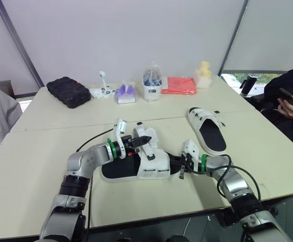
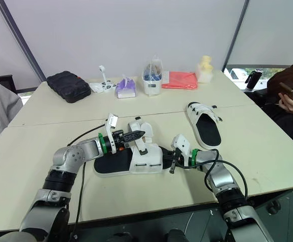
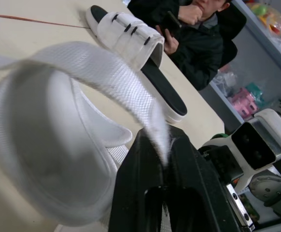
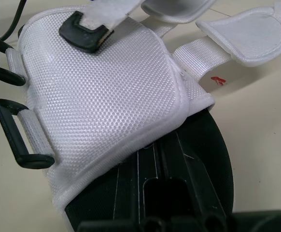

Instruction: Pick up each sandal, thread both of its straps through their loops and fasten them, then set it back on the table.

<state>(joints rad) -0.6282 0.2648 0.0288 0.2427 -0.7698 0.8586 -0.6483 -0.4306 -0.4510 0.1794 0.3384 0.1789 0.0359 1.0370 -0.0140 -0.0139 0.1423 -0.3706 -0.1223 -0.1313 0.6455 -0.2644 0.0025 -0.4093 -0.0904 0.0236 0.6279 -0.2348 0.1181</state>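
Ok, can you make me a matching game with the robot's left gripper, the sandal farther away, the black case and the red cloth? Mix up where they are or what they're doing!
Things
1. left gripper
2. far sandal
3. black case
4. red cloth

Clues
A. at the far edge of the table, next to a yellow thing
B. pinching a white strap
C. on the far left part of the table
D. lying by itself on the robot's right side of the table

Pairs: 1-B, 2-D, 3-C, 4-A
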